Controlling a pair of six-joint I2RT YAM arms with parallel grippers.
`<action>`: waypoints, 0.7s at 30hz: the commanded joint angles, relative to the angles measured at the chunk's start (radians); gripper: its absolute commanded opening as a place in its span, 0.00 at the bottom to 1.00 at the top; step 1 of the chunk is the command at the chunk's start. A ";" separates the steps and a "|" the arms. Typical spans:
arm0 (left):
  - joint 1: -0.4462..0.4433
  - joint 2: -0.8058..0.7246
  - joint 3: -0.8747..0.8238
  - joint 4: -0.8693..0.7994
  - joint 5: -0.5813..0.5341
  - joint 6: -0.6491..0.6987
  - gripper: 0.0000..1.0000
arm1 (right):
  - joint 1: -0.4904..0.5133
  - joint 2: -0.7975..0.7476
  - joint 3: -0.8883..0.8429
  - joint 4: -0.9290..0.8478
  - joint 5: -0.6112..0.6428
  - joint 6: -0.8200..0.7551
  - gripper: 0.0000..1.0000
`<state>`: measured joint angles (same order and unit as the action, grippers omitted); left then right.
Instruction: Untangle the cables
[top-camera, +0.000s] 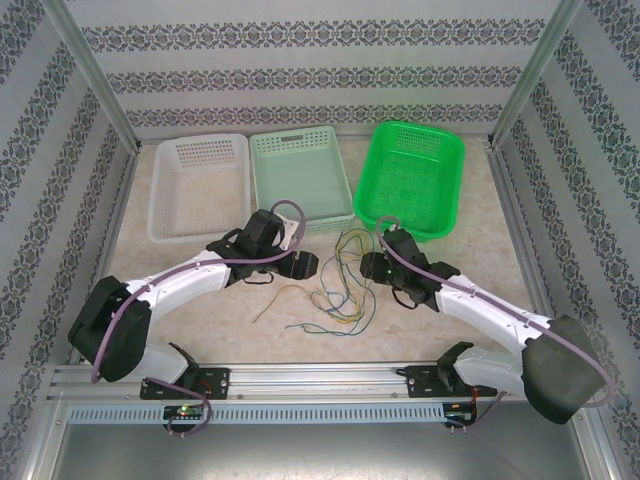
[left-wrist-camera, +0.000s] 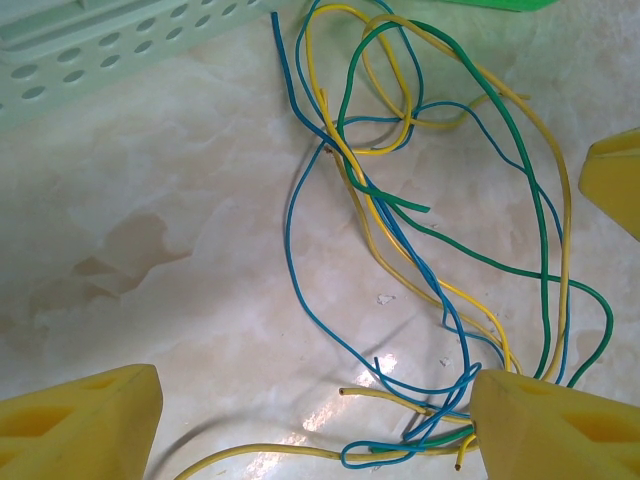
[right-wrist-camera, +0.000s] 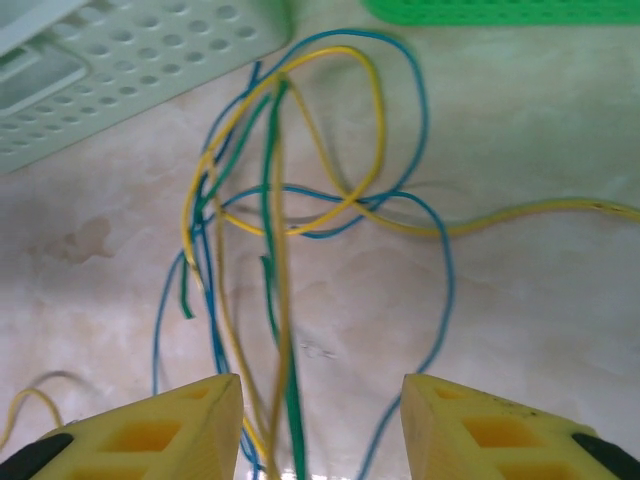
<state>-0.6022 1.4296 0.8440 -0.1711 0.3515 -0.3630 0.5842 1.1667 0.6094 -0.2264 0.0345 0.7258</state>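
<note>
Your untangling is barely under way: the cables (top-camera: 341, 288) lie in one loose knot on the worktop (top-camera: 250, 335), between the two grippers and just in front of the mint basket (top-camera: 305, 222) and the green basket (top-camera: 410, 130). No strand lies fully apart from the bundle, so I judge nearly all the separating is left to do. They are thin, limp wires in yellow, blue and dark green, smooth-jacketed, looping and crossing over one another many times, with cut ends poking out at the near side. A few yellow and blue tails stray toward your left arm. The worktop is a glossy, marble-patterned sheet that throws glare, while all three baskets, including the white basket (top-camera: 198, 238), are rigid perforated plastic and hold nothing. Your left gripper (left-wrist-camera: 315, 400) stands wide apart with nothing between its yellow wedge fingers, the knot's near end just beside one of them. Your right gripper (right-wrist-camera: 318, 400) is part-way open; yellow and green strands run through the gap, unpinched as far as I can see.
</note>
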 joint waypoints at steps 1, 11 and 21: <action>-0.013 0.000 0.009 0.015 0.000 0.007 0.81 | -0.014 0.036 0.032 0.031 -0.035 -0.028 0.42; -0.013 0.007 0.017 0.010 -0.006 0.017 0.81 | -0.040 0.099 0.056 0.060 -0.058 -0.044 0.22; -0.013 0.003 0.013 0.009 -0.017 0.013 0.82 | 0.010 -0.002 0.080 -0.041 -0.002 -0.069 0.00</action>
<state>-0.6022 1.4296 0.8440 -0.1711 0.3462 -0.3626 0.5682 1.2095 0.6495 -0.2188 -0.0025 0.6777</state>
